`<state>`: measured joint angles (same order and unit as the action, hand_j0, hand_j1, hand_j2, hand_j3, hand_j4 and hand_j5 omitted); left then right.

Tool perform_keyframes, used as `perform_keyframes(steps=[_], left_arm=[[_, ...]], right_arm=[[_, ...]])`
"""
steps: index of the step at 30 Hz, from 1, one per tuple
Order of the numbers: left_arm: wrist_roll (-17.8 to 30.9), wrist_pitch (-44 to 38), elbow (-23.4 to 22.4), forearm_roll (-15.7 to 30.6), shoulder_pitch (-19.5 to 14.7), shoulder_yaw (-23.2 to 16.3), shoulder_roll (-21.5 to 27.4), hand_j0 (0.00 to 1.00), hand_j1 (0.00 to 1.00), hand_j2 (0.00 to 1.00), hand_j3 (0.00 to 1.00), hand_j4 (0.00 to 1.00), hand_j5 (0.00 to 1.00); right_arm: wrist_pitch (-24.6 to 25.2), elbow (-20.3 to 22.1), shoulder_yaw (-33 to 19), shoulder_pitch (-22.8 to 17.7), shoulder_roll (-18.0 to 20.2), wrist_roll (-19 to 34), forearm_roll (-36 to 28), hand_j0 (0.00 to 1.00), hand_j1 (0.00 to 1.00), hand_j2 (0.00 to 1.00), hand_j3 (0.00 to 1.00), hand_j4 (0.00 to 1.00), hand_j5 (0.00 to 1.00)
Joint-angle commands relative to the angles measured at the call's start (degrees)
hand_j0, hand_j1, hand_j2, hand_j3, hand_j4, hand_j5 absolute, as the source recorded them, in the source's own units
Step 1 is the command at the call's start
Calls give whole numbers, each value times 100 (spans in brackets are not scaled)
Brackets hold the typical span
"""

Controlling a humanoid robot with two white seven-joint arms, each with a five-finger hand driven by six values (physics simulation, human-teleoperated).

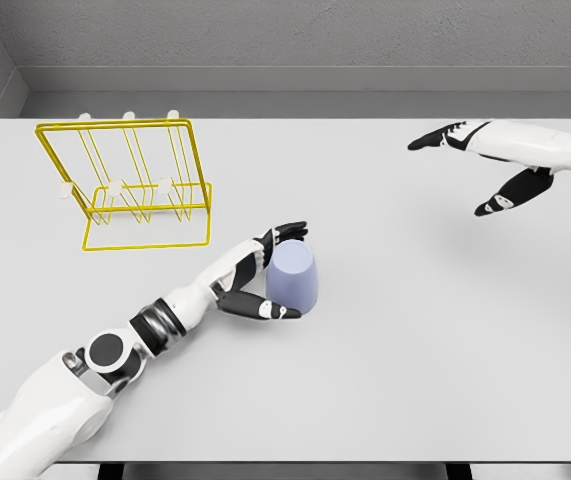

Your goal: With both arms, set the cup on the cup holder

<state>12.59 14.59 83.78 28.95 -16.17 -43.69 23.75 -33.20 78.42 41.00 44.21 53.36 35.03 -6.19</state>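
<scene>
A pale lavender cup [294, 277] stands upside down on the white table [415, 340], near the centre. My left hand [283, 270] reaches in from the lower left and brackets the cup's left side: its fingers [287, 232] lie behind the cup and its thumb [275, 311] lies in front, close to the cup or touching it. The cup rests on the table, not lifted. The yellow wire cup holder [130, 185] with white-tipped pegs stands at the back left, well apart from the cup. My right hand [460, 165] hovers at the upper right, its fingers spread, holding nothing.
Grey walls rise behind the table's far edge [285, 119]. The table's front edge [365, 462] runs along the bottom. My left forearm [165, 325] lies diagonally across the table's near-left part.
</scene>
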Motion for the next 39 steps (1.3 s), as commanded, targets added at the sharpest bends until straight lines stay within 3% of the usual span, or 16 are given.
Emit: perform_keyframes(steps=[1,2,6,12,16,27,31,34,39], left_arm=[[-2,9,7,22,0,1,-2,80,80,80,80,80,80],[-2,9,7,22,9,1,-2,69,69,69,69,69,69],[-2,27,33,22,17,1,7,51,51,51,51,51,51],[7,79,59,31,26,1,16,48,48,48,48,48,48],[-2,97,51,31,18,1,16,39,39,39,39,39,39],[7,97,182,66,0,18,25,38,38,38,38,38,38],[-2,53,815,128,18,71,121,38,38,38,38,38,38],[-37,44,1299,435,18,71,447,38,38,38,38,38,38],[-46,35,1536,699,-26,159,684,38,38,38,38,38,38]], right_arm=[[16,-11,-4,-9,8,-3,-40,100,100,100,100,100,100],[16,-11,-4,-9,17,-3,-40,100,100,100,100,100,100],[16,-28,-13,-9,34,-3,-40,100,100,100,100,100,100],[16,-195,-22,0,26,-3,-40,100,100,100,100,100,100],[16,-195,-31,0,34,-3,-40,100,100,100,100,100,100],[16,-204,-22,-9,61,-3,-40,100,100,100,100,100,100],[16,-213,-22,-17,61,-3,-40,100,100,100,100,100,100],[16,-213,-22,-17,61,-3,-40,100,100,100,100,100,100],[16,-213,-22,-17,61,-3,-40,100,100,100,100,100,100]])
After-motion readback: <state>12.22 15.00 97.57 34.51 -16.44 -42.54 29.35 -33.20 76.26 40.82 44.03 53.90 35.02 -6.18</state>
